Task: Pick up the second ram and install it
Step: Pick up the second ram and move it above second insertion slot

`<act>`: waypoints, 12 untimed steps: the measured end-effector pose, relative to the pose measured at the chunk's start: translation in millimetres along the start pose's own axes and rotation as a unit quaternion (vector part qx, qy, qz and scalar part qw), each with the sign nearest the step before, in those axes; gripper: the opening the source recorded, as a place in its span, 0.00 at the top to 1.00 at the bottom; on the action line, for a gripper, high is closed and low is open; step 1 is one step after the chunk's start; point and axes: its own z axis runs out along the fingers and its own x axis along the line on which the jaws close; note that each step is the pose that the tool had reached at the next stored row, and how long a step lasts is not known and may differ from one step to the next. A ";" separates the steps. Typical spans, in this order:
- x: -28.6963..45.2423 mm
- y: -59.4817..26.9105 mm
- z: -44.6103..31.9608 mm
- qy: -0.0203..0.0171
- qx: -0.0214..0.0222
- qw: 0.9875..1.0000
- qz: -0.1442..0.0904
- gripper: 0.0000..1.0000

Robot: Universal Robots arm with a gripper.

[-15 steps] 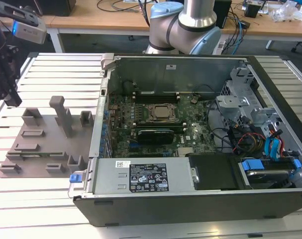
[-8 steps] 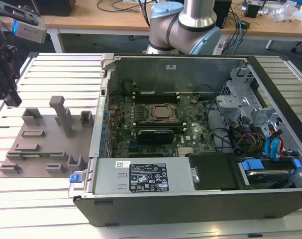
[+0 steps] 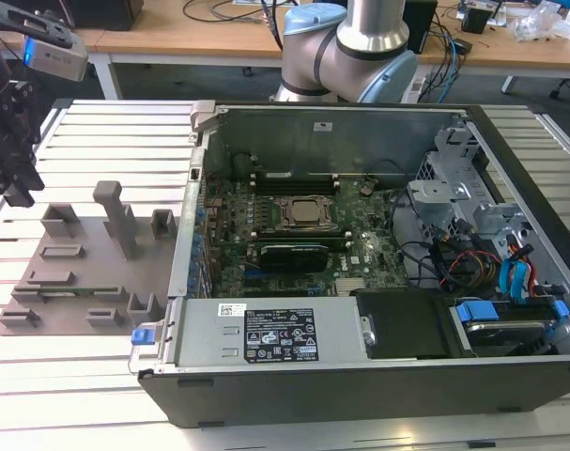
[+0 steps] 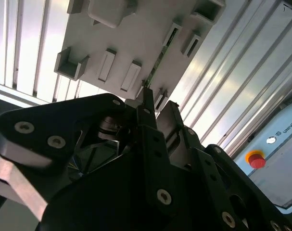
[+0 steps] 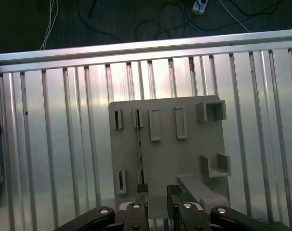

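Note:
The second ram [image 5: 139, 149] is a thin green stick standing on edge in the slots of a grey tray [image 5: 184, 159]. In the exterior view the ram [image 3: 78, 291] lies along the tray [image 3: 78, 254], at the exterior view's left of the open computer case. My gripper [image 5: 158, 192] hovers well above the tray, open, with nothing between its black fingers [image 5: 173, 193]. One finger lines up roughly over the near end of the stick. The second wrist view shows the gripper [image 4: 159, 108] above the ram [image 4: 158, 60]. In the exterior view the gripper [image 3: 17, 183] hangs at the far left.
The open computer case [image 3: 360, 376] holds the motherboard with the square CPU socket [image 3: 308, 214] and long memory slots [image 3: 299, 177] behind it. Cables and drive bays [image 3: 491, 235] fill its right side. Upright grey blocks [image 3: 120, 216] stand on the tray. The table is ribbed aluminium [image 5: 59, 144].

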 end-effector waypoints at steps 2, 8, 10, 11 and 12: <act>0.0 -0.1 1.1 0.000 0.000 1.000 0.000 0.70; 0.2 -0.4 8.3 0.000 0.000 1.000 0.000 0.70; 0.3 -0.6 11.9 0.000 0.000 1.000 0.000 0.70; 0.3 -0.7 14.1 0.000 0.000 1.000 0.000 0.70; 0.4 -0.8 16.2 0.000 0.000 1.000 0.000 0.70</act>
